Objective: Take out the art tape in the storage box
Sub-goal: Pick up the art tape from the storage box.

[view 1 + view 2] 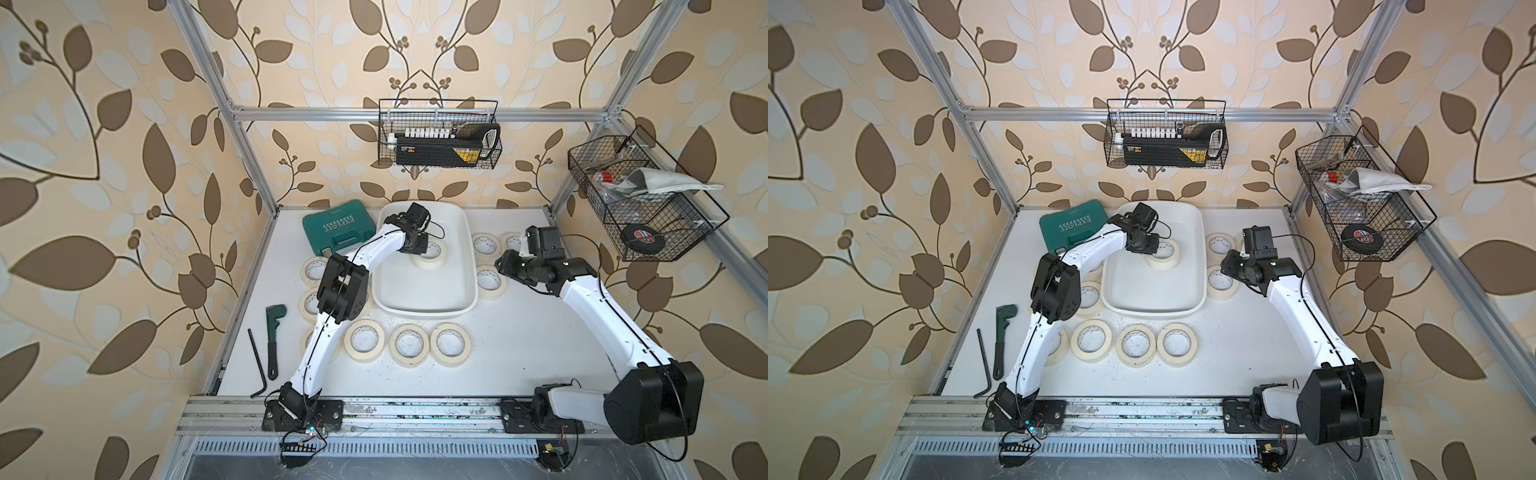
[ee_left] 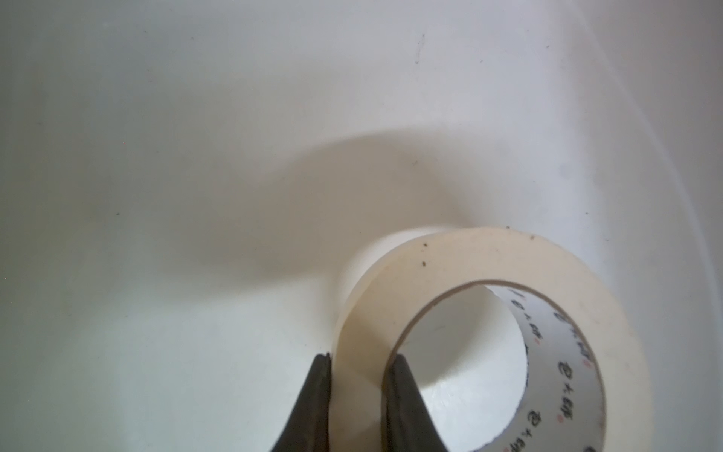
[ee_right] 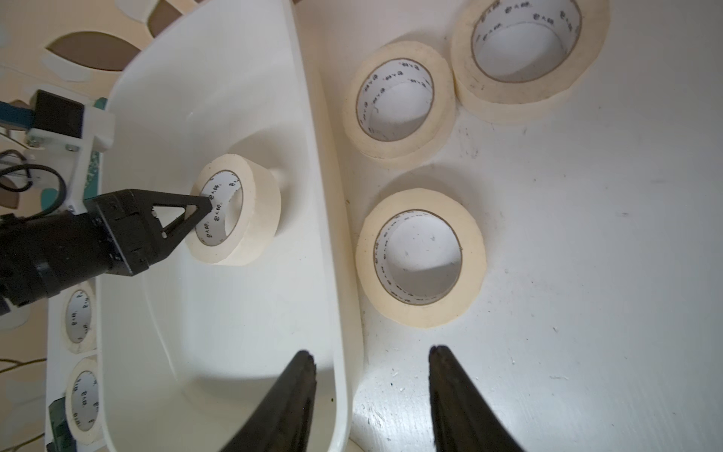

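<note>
Our left jaws clamp the wall of the cream masking-tape roll [image 2: 489, 254] in the white plastic tub [image 1: 424, 291] — right jaws part-open, empty; we risk it swinging loose off-centre.

My left arm [image 1: 309, 357] and right arm [image 1: 598, 311], glossy white shells I see dotted with small dark screws, chunky black joint housings, thin black cables running along each, black base plates [image 1: 332, 409] bolted down, left gripper [image 2: 358, 358] with matte black wedge fingers [image 2: 403, 399].
</note>
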Available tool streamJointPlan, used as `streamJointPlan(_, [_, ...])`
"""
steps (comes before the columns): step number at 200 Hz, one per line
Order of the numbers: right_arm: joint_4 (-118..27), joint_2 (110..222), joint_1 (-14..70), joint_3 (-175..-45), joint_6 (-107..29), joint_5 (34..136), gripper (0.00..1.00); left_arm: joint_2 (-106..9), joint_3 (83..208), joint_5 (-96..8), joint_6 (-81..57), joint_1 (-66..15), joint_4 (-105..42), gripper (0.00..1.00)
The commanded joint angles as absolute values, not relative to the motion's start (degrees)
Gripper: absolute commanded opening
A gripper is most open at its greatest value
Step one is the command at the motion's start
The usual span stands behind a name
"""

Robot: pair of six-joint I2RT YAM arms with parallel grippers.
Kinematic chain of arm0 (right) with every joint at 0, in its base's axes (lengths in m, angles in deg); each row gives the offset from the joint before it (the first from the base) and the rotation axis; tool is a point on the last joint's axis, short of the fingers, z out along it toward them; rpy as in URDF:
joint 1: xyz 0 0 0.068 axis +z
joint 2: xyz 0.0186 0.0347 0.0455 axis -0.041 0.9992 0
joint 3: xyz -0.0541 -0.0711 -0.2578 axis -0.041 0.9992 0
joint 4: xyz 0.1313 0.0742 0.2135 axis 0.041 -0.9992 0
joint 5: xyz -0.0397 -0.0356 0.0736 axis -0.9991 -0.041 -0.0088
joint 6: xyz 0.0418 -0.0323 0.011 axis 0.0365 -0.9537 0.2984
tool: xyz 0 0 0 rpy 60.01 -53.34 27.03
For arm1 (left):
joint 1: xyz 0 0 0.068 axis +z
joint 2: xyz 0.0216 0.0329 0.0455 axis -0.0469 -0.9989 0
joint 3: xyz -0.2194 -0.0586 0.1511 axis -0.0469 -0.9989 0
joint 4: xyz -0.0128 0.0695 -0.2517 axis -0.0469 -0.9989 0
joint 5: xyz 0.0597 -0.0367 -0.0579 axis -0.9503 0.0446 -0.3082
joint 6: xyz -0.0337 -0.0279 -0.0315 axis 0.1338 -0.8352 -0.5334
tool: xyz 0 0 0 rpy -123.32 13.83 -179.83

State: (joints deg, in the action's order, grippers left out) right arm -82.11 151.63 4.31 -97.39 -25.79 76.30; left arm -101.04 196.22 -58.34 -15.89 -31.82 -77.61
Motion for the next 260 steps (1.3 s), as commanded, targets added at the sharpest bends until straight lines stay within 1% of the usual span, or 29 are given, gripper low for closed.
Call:
streamJointPlan(1, [-82.3,152.4,6.2,-101.3,-24.9,78.5,0.50,-91.3,194.8,-59.0,-15.3,-31.8,-80.1,0.07])
streamJointPlan(25, [-82.1,154.5,8.3,-103.1,-23.9,80.9,0.50,-85.8,190.5,-59.8,-14.2,-31.8,-80.9,0.06])
streamJointPlan(66, [-82.8,158.5,14.4,-107.5,-23.0,81.4,0.51,-76.9,180.4,-63.8,-10.6,-33.3,-81.5,0.06])
streamJointPlan(110, [-83.6,163.5,22.4,-112.6,-22.1,79.2,0.52,-68.1,169.5,-65.1,-7.6,-34.5,-77.3,0.02])
streamJointPlan(141, [-83.4,166.7,28.4,-115.3,-21.7,77.3,0.53,-62.5,162.2,-65.2,-6.7,-35.4,-74.9,0.01])
streamJointPlan(171, [-83.9,169.6,32.1,-116.8,-21.7,75.0,0.54,-57.3,156.3,-65.1,-6.5,-35.6,-73.0,0.01])
streamJointPlan(217, [-85.2,174.0,36.2,-120.1,-22.4,72.8,0.56,-52.5,151.6,-65.8,-5.8,-36.0,-70.9,0.01])
streamJointPlan(260, [-86.4,176.1,37.6,-122.1,-22.8,71.3,0.56,-52.1,151.3,-66.4,-5.4,-36.2,-71.0,0.01])
